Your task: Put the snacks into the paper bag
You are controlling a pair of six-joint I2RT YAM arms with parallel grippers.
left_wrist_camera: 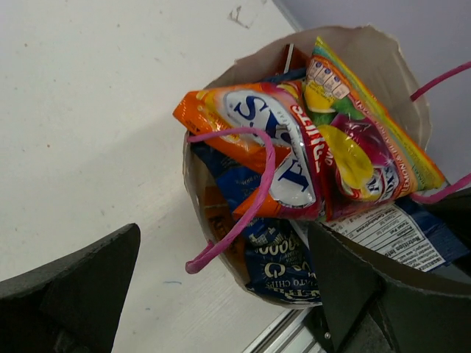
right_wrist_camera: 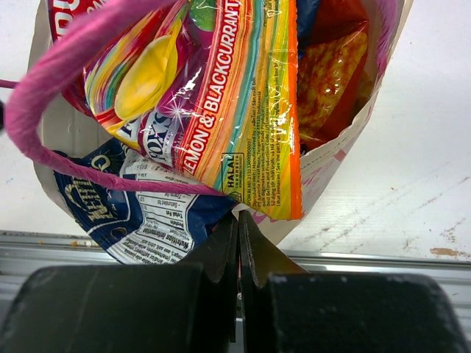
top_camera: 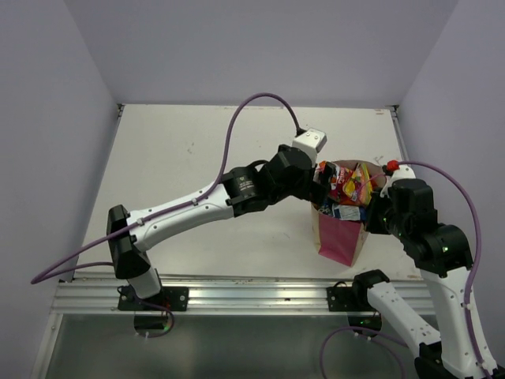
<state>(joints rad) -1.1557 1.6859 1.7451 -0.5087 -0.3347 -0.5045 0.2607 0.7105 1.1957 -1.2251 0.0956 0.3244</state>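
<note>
Right gripper (right_wrist_camera: pixel 238 224): fingers pressed flat together, pinching near rim of paper bag (top_camera: pixel 339 241).
Paper bag: upright at right front part of table (top_camera: pixel 197 158), magenta at base, mouth crammed with snacks (top_camera: pixel 349 185).
Blue-white packet (right_wrist_camera: pixel 140 213): draped over near rim, nutrition panel outward.
Pink-yellow candy packet (right_wrist_camera: pixel 221 95): topmost, tilted, lemon and blackcurrant print.
Orange Doritos packet (right_wrist_camera: pixel 331 73): deeper inside, against a side wall.
Orange-red packet (left_wrist_camera: pixel 250 125): touching candy packet, under pink cord handle (left_wrist_camera: pixel 246 198).
Left gripper (left_wrist_camera: pixel 221 239): fingers spread wide, grasping nothing, above far-left rim.
</note>
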